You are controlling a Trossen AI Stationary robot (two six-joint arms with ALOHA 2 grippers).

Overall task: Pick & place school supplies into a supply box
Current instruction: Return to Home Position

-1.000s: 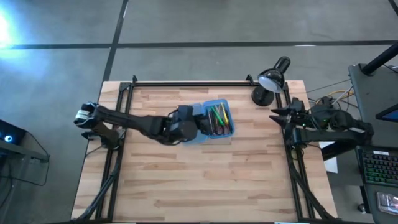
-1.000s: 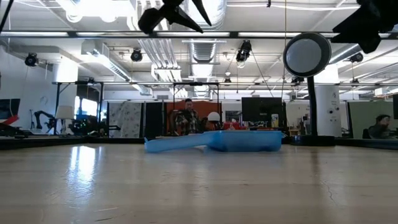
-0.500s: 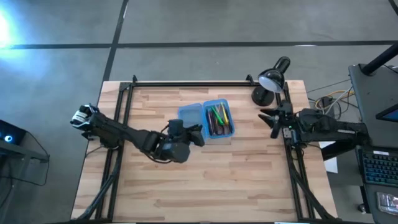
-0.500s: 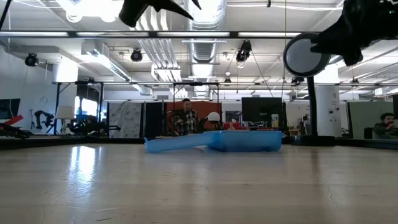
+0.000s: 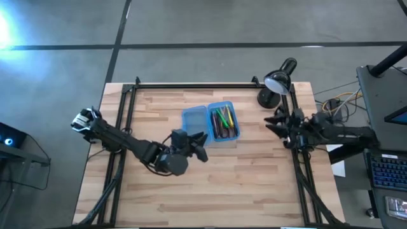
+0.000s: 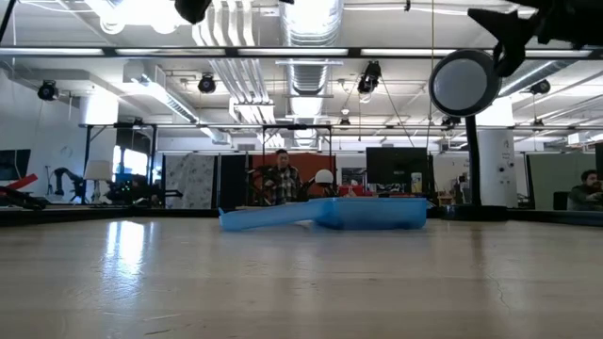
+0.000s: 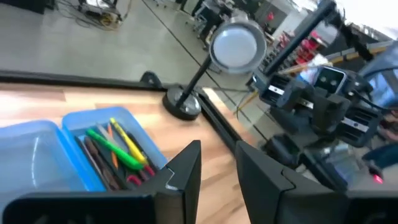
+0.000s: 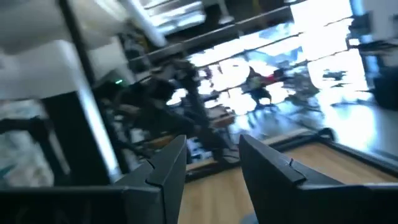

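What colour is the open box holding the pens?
The box is blue; the high view shows it best.

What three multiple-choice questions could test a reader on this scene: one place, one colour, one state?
1. Which half of the supply box holds the pens? A. the half nearer the desk lamp B. the half farther from it C. both halves
2. What colour is the box? A. red B. blue C. white
3. How are the left gripper and the right gripper? A. both shut on pens B. one holds scissors C. both open, empty
Answers: 1 A, the other half lies bare; 2 B, both halves are translucent blue; 3 C, each wrist view shows jaws apart, nothing between.
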